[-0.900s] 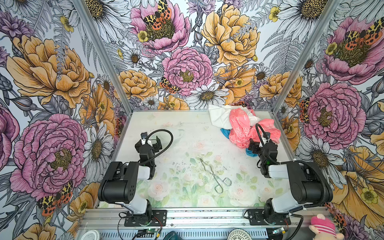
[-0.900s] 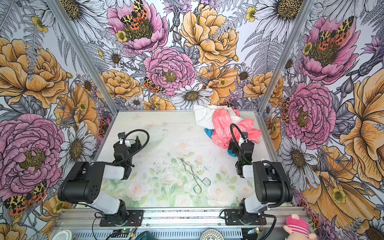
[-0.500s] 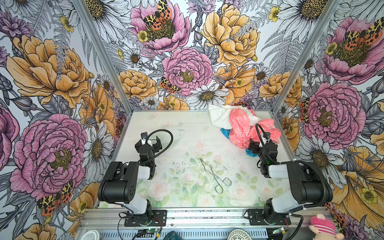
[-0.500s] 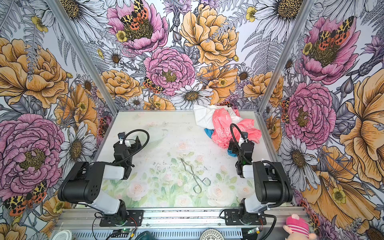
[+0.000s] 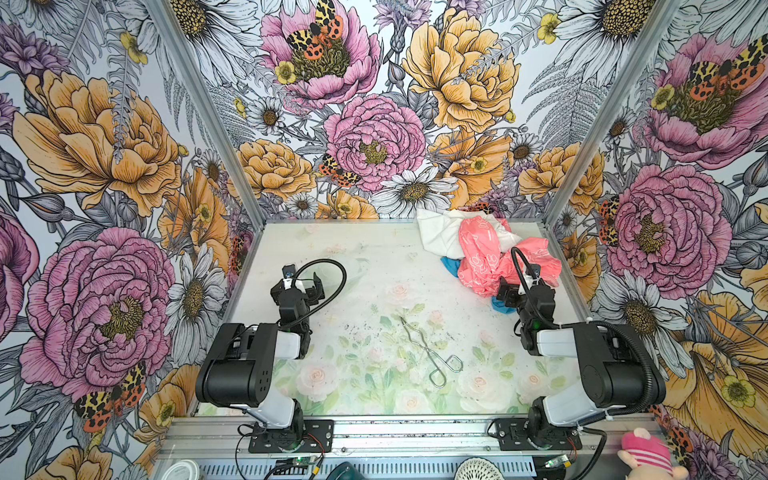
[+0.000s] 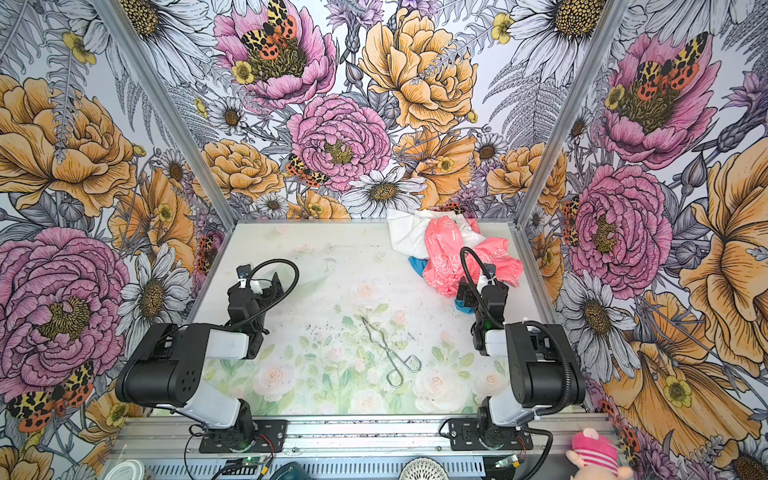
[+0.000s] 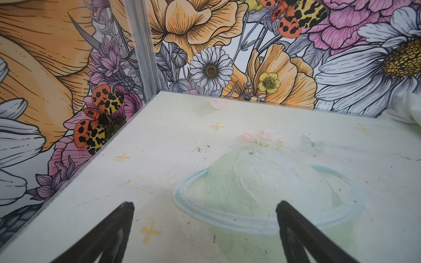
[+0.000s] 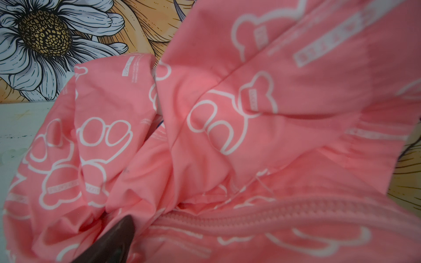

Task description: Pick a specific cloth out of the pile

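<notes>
The pile (image 5: 486,249) lies at the back right of the table in both top views. A coral-pink printed cloth (image 6: 449,253) is on top and a white cloth (image 5: 436,235) is behind it. The cloth, bright blue, shows only as small patches under the pink one: at the pile's left edge (image 5: 449,265) and beside my right gripper (image 5: 500,306). My right gripper (image 5: 509,293) is pushed into the pile's front edge. In the right wrist view one dark finger (image 8: 120,234) shows, set wide; pink fabric (image 8: 227,127) covers the other. My left gripper (image 7: 205,207) stands open and empty over bare table at the left.
Metal tongs (image 5: 428,353) lie mid-table between the two arms. Flower-patterned walls close in the left, back and right sides, and the pile rests against the back right corner. A pink plush toy (image 5: 644,453) sits outside the front rail.
</notes>
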### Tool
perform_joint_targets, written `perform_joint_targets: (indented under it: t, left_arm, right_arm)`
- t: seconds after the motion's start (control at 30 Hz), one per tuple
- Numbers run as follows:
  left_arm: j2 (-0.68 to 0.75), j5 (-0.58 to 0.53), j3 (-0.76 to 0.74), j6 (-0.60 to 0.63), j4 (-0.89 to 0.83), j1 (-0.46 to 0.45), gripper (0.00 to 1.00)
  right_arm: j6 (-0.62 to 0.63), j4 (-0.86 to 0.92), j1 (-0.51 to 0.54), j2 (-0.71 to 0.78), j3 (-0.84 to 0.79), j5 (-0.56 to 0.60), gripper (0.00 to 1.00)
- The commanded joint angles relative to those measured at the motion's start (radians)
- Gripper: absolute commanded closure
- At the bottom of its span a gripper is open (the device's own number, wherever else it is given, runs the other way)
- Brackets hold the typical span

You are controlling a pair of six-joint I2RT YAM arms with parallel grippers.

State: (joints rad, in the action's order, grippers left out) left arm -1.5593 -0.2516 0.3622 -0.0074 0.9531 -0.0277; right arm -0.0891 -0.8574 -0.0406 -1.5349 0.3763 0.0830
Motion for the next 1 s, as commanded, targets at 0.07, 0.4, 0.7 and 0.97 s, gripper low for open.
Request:
perform_joint_targets:
  t: [0.07, 0.4, 0.7, 0.97]
  left_arm:
    - [0.007, 0.023, 0.006, 0.007, 0.007, 0.009, 0.01]
    - [0.112, -0.024, -0.101, 0.035, 0.122, -0.028, 0.01]
    - [0.225, -0.069, -0.080, 0.101, -0.029, -0.112, 0.01]
    - [0.296, -0.079, -0.090, 0.114, -0.064, -0.131, 0.01]
  right_arm:
    - [-0.014, -0.037, 0.002, 0.000, 0.003, 0.003, 0.01]
    - [-0.002, 0.019, 0.010, 0.155, -0.045, -0.011, 0.00]
    - [-0.111, 0.565, 0.035, 0.595, 0.020, -0.023, 0.00]
    - [-0.268, 0.873, 0.042, 0.911, 0.085, -0.041, 0.01]
